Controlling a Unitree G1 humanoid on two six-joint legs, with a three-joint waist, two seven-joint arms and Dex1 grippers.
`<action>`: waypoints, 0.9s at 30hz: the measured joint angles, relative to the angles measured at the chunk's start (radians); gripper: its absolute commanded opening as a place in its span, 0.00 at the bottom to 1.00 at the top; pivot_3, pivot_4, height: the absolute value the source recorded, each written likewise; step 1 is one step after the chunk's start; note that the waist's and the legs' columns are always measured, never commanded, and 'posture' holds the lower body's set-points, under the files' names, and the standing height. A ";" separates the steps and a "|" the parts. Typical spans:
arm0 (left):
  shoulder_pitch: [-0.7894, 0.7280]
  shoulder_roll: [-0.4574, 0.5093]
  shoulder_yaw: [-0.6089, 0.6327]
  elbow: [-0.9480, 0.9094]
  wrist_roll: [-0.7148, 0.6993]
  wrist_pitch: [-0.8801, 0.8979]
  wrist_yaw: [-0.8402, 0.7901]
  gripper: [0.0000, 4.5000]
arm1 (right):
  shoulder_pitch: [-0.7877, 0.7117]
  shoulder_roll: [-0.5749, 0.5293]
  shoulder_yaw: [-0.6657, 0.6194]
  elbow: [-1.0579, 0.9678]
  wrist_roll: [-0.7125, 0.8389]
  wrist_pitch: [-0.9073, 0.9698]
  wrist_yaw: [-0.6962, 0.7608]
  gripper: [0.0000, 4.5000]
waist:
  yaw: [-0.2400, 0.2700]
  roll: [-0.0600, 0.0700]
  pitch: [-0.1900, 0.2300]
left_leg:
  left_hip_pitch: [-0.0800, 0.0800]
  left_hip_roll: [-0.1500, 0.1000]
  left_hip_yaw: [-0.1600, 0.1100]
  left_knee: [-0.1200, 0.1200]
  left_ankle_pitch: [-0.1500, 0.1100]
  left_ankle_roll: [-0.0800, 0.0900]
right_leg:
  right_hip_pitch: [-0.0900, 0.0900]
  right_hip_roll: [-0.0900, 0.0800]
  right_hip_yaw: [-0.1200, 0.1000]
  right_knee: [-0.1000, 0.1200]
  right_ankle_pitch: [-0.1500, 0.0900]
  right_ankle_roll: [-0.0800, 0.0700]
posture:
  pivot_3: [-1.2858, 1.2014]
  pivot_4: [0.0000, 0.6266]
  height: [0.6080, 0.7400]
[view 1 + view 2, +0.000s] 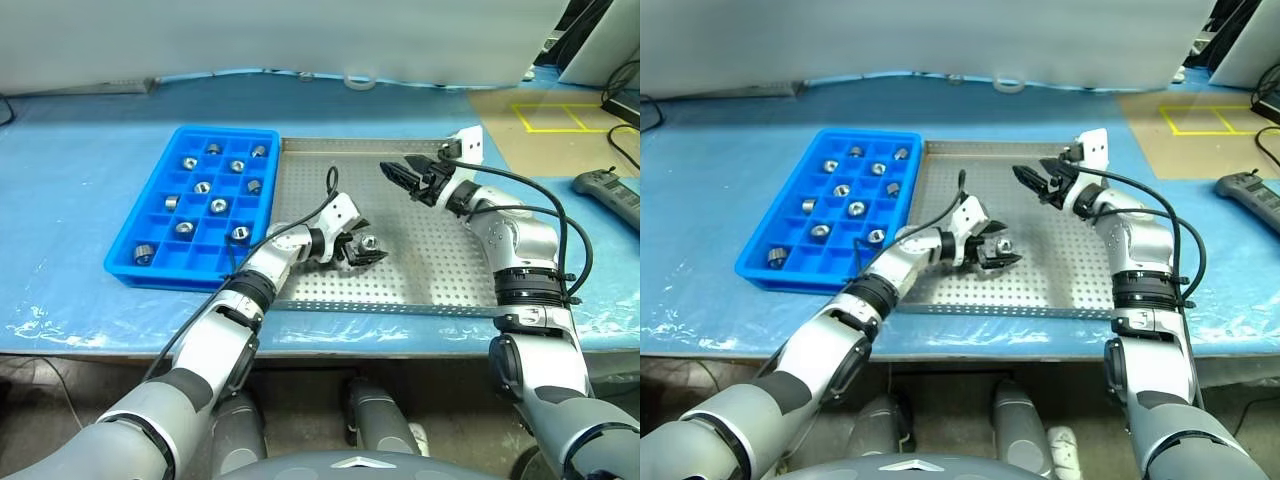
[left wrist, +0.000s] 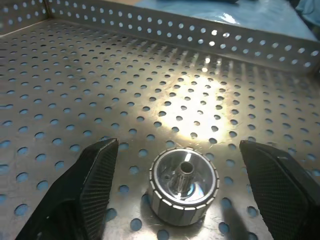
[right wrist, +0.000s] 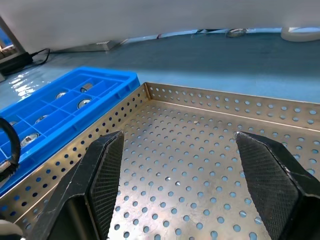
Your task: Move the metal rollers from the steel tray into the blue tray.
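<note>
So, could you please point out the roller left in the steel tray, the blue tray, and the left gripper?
metal roller [image 2: 184, 185], left wrist view, top face.
blue tray [image 1: 128, 268], left eye view, near rim.
left gripper [image 1: 362, 249], left eye view, between fingers.

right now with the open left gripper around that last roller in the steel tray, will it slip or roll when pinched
The roller stands on its flat end on the steel tray, so it probably won't roll unless tipped. Its shiny ribbed side may slip a little against the left gripper's fingers. Solid-looking metal, so likely stiff and heavy for its size.
</note>
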 measured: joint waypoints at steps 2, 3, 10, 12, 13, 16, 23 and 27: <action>0.001 0.003 0.000 0.015 0.010 0.000 0.005 0.80 | 0.000 0.013 0.011 0.000 0.000 0.000 -0.003 0.83 | -0.006 0.000 0.000 | 0.000 0.000 0.000 0.000 0.000 0.000 | 0.000 0.000 0.000 0.000 0.000 0.000 | 0.28 0.24 1.00; 0.002 0.004 0.000 0.019 0.016 0.000 0.007 0.73 | 0.000 0.016 0.014 0.000 0.001 0.000 -0.004 0.83 | -0.009 0.000 0.000 | 0.000 0.000 0.000 0.000 0.000 0.000 | 0.000 0.000 0.000 0.000 0.000 0.000 | 0.28 0.24 1.00; 0.061 0.007 0.031 -0.060 -0.016 0.046 -0.010 0.38 | 0.000 0.045 0.059 0.003 -0.002 -0.012 -0.005 0.83 | -0.016 0.000 0.000 | -0.001 0.000 0.000 0.000 0.000 0.001 | 0.000 0.000 -0.001 -0.002 0.000 0.000 | 0.30 0.24 1.00; 0.079 0.007 0.047 -0.113 -0.040 0.080 -0.023 0.38 | -0.001 0.051 0.069 0.009 -0.002 -0.019 -0.005 0.83 | -0.016 0.000 0.000 | -0.001 0.001 0.000 -0.001 0.000 0.001 | 0.000 0.000 -0.001 -0.002 0.000 0.000 | 0.30 0.24 1.00; 0.094 0.011 0.054 -0.151 -0.055 0.101 -0.026 0.38 | -0.003 0.052 0.075 0.015 -0.002 -0.023 -0.005 0.83 | -0.016 0.000 0.000 | -0.001 0.001 0.000 -0.001 0.000 0.001 | 0.000 -0.001 -0.001 -0.002 0.000 0.000 | 0.31 0.24 1.00; 0.128 0.016 0.104 -0.248 -0.118 0.166 -0.016 0.38 | -0.018 0.059 0.076 0.044 -0.001 -0.030 -0.003 0.83 | -0.014 0.000 0.000 | -0.001 0.001 0.000 -0.001 -0.001 0.001 | 0.000 -0.001 -0.001 -0.002 0.000 0.000 | 0.33 0.24 1.00; 0.213 0.070 0.265 -0.644 -0.300 0.353 0.098 0.38 | -0.144 0.101 0.042 0.226 0.005 -0.127 -0.031 0.83 | -0.010 0.001 0.000 | -0.001 0.002 0.000 -0.002 -0.001 0.000 | 0.000 -0.001 -0.002 -0.003 0.000 -0.001 | 0.37 0.24 1.00; 0.294 0.101 0.323 -0.873 -0.362 0.463 0.213 0.38 | -0.210 0.121 0.025 0.351 -0.002 -0.202 -0.046 0.83 | 0.005 0.001 0.001 | -0.003 0.003 0.000 -0.003 -0.001 0.000 | 0.000 0.000 -0.004 -0.005 0.000 -0.001 | 0.39 0.24 1.00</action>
